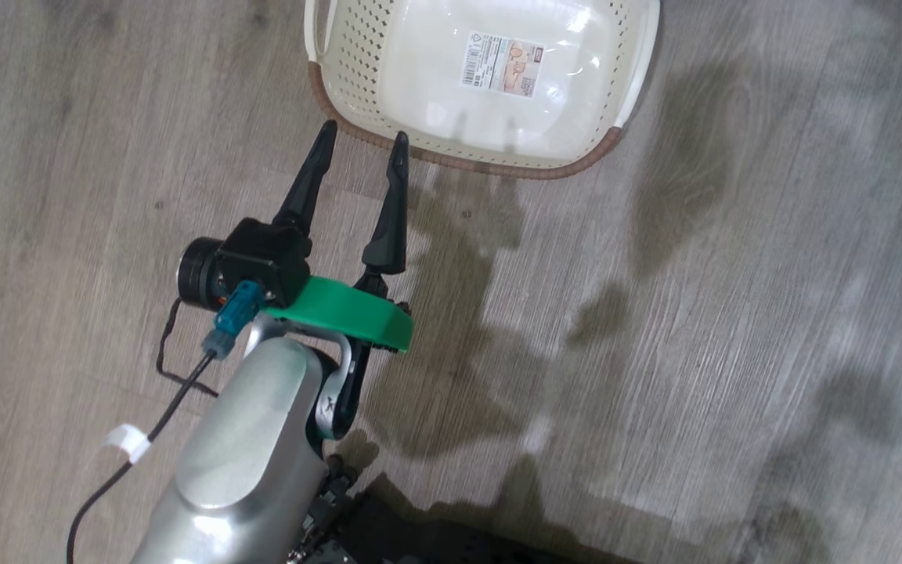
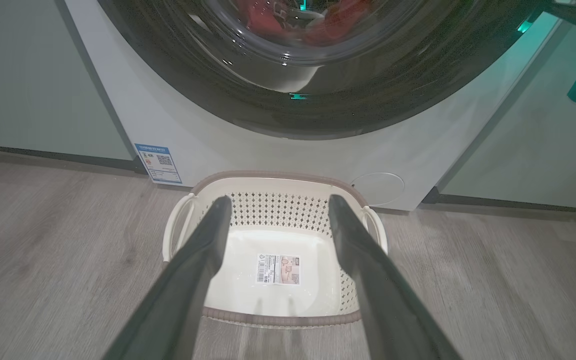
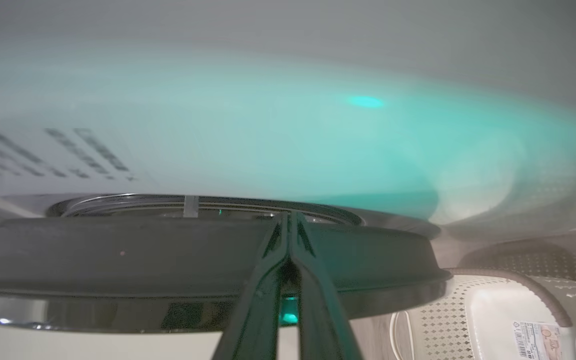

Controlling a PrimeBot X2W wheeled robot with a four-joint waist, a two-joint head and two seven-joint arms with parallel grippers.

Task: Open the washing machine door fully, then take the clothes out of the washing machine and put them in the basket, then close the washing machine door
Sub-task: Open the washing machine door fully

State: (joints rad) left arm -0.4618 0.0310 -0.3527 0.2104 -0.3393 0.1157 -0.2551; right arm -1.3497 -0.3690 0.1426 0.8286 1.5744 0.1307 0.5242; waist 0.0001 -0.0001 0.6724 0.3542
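The white washing machine fills the top of the left wrist view. Its door, a wide black rim around a clear window, stands a little ajar. Red clothes show through the window. On the floor just before the machine sits the cream basket, with just a label sticker inside. My left gripper hangs open over the basket's near rim. My right gripper is shut, its tips against the edge of the door's black rim.
Pale green cabinets flank the machine on both sides. A blue label sticker and a small round white panel mark its lower front. Wood floor spreads around the basket. A black cable trails from my left wrist.
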